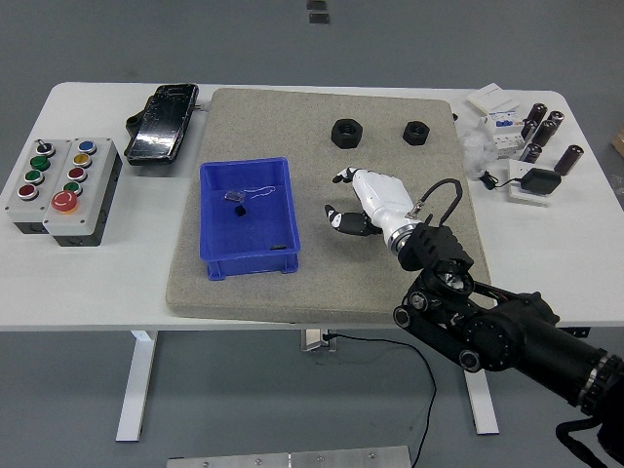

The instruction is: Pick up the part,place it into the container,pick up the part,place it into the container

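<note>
The right hand (359,202), white-shelled w/ dark fingertips, was seen over the beige mat (322,292), just right of the blue container (216,261). Its fingers were loosely curled toward 9 o'clock, w/ nothing visible in them; the hand was clear of the container's wall. The black arm (487,327) was seen entering from approx. 4 o'clock.

Inside the container, a small dark part (240,208) was seen on the floor near the middle, w/ a small grey piece (233,196) just beside it at 11 o'clock. The two did not touch.

Two black nuts were left on the mat toward 12 o'clock: one (345,132) above the hand, the other (416,132) at that nut's 3 o'clock, well apart.

Off the mat, a button box (60,187) was seen at the table's 9 o'clock side, and a black device (163,122) at approx. 10 o'clock. A cluster of dark cylinders (542,130) and white pieces was noted at 2 o'clock.
</note>
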You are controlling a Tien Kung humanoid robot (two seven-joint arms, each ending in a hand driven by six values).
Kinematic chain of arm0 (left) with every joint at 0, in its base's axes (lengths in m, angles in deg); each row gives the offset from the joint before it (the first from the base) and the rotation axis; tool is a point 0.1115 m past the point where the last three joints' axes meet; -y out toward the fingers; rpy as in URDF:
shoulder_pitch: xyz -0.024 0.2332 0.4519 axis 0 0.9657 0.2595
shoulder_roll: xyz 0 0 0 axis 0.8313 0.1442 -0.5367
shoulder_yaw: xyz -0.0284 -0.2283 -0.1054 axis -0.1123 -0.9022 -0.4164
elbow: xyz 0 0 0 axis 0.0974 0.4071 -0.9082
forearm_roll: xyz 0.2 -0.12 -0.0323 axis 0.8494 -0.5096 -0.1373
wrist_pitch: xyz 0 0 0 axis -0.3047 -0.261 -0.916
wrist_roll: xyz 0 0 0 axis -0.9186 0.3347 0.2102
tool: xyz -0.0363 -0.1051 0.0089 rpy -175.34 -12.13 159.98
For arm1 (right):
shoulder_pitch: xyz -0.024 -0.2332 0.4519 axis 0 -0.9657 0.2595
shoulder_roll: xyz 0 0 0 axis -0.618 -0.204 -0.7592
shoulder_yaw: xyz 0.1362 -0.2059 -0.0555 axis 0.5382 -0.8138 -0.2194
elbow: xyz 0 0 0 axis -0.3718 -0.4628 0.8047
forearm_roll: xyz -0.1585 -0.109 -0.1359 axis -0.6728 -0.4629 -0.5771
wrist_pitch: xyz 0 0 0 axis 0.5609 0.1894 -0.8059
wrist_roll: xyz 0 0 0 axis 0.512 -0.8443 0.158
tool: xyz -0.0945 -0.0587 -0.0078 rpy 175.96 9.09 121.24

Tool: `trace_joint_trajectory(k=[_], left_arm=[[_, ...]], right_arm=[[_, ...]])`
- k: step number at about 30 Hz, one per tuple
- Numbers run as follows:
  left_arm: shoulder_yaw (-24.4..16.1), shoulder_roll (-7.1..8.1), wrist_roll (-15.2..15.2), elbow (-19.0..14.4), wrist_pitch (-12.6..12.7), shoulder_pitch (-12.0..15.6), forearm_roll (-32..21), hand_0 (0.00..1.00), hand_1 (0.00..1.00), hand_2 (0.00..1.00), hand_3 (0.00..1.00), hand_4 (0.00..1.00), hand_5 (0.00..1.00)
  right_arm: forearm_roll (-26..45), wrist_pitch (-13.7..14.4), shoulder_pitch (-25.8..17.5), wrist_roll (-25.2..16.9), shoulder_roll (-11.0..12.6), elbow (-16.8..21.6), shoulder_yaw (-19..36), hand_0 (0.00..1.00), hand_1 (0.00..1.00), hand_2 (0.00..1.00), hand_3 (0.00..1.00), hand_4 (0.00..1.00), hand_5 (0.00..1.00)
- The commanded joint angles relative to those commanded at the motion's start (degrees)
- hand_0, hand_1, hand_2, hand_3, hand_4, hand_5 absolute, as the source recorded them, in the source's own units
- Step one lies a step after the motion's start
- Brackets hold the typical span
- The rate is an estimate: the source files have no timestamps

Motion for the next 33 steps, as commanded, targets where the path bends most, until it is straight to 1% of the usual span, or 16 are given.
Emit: trace_joint_trajectory(k=[4, 5, 9, 11, 16, 17, 22, 23, 28, 29, 33], left_arm=[[-0.1, -0.03, 0.0, 0.0, 0.0, 0.0, 0.1, 0.658, 0.624, 0.582, 0.616, 0.713, 0.359], [-0.1, -0.01, 0.0, 0.0, 0.0, 0.0, 0.1, 0.658, 0.624, 0.582, 0.615, 0.713, 0.359], [-0.1, 0.05, 0.0, 0.0, 0.0, -0.1, 0.2, 0.658, 0.624, 0.582, 0.615, 0.713, 0.359], [0.0, 0.04, 0.0, 0.0, 0.0, -0.1, 0.1, 0.658, 0.624, 0.582, 0.615, 0.712, 0.36], [0.1, -0.03, -0.1, 0.0, -0.1, -0.2, 0.0, 0.658, 0.624, 0.582, 0.615, 0.712, 0.36], [0.1, -0.03, -0.1, 0.0, -0.1, -0.2, 0.0, 0.658, 0.624, 0.582, 0.615, 0.712, 0.359], [0.2, 0.02, -0.2, 0.0, -0.1, -0.2, -0.2, 0.658, 0.624, 0.582, 0.615, 0.712, 0.359], [0.2, 0.04, -0.2, 0.0, -0.1, -0.2, -0.2, 0.658, 0.624, 0.582, 0.615, 0.713, 0.36], [0.4, 0.02, -0.1, 0.0, -0.1, -0.1, -0.4, 0.658, 0.624, 0.582, 0.615, 0.713, 0.36], [0.4, 0.02, -0.2, 0.0, -0.1, -0.1, -0.4, 0.658, 0.624, 0.582, 0.615, 0.713, 0.359], [0.4, 0.02, -0.2, 0.0, -0.1, -0.2, -0.4, 0.658, 0.624, 0.582, 0.615, 0.713, 0.359]], right_arm=[[-0.1, -0.9, 0.1, -0.6, 0.0, -2.6, -0.4, 0.692, 0.777, 0.829, 0.821, 0.849, 0.561], [-0.1, -1.1, 0.2, -0.7, 0.0, -3.1, -0.5, 0.692, 0.773, 0.822, 0.818, 0.874, 0.599], [-1.0, -1.7, 0.3, -0.8, 0.2, -4.3, -0.7, 0.692, 0.773, 0.822, 0.818, 0.874, 0.599], [-1.5, -1.7, 0.3, -0.8, 0.3, -4.6, -0.7, 0.68, 0.765, 0.806, 0.805, 0.882, 0.618], [-2.1, -1.1, 0.3, -0.9, 0.5, -4.5, -0.2, 0.68, 0.765, 0.806, 0.805, 0.882, 0.618], [-2.2, -0.9, 0.3, -0.8, 0.5, -4.5, -0.1, 0.665, 0.747, 0.763, 0.781, 0.879, 0.621], [-2.1, -1.1, 0.2, -0.7, 0.8, -5.3, -0.7, 0.665, 0.747, 0.763, 0.781, 0.879, 0.621], [-2.1, -1.2, 0.2, -0.7, 0.9, -5.4, -0.9, 0.622, 0.698, 0.704, 0.714, 0.729, 0.443], [-2.2, -2.0, -0.3, -0.4, 1.4, -5.9, -1.3, 0.622, 0.698, 0.704, 0.714, 0.729, 0.443], [-2.3, -2.1, -0.3, -0.4, 1.5, -5.9, -1.4, 0.557, 0.643, 0.625, 0.683, 0.443, 0.236], [-3.0, -1.8, -0.6, 0.1, 1.7, -5.7, -1.6, 0.557, 0.643, 0.625, 0.683, 0.443, 0.236]])
